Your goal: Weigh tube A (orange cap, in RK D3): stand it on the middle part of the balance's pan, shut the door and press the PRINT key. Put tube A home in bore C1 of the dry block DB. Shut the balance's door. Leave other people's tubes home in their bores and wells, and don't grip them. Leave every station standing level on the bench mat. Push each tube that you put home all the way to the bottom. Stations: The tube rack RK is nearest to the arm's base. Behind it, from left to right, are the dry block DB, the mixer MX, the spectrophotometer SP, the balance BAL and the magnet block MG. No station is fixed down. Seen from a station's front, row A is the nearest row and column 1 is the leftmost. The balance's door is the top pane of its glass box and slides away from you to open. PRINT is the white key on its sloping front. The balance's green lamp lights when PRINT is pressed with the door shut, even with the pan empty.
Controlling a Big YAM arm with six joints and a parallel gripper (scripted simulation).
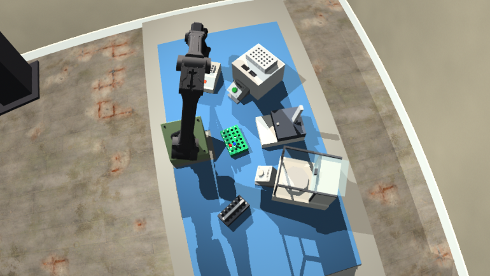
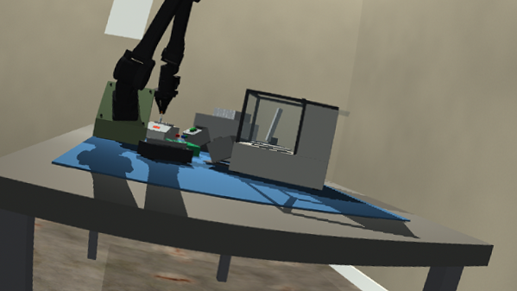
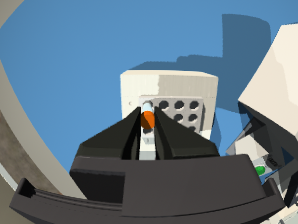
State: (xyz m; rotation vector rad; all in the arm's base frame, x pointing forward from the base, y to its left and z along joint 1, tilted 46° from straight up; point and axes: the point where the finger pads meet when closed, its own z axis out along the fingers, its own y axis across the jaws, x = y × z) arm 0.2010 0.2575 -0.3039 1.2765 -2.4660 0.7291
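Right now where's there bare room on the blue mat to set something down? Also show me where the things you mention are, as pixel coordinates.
The likeliest room on the blue mat (image 1: 267,226) is below the balance (image 1: 308,202) (image 2: 278,166), right of the magnet block (image 1: 233,210) (image 2: 165,152), partly shadowed. It's crowded at the dry block (image 1: 213,85) (image 3: 170,85), under the end effector (image 2: 162,112) (image 3: 147,112).
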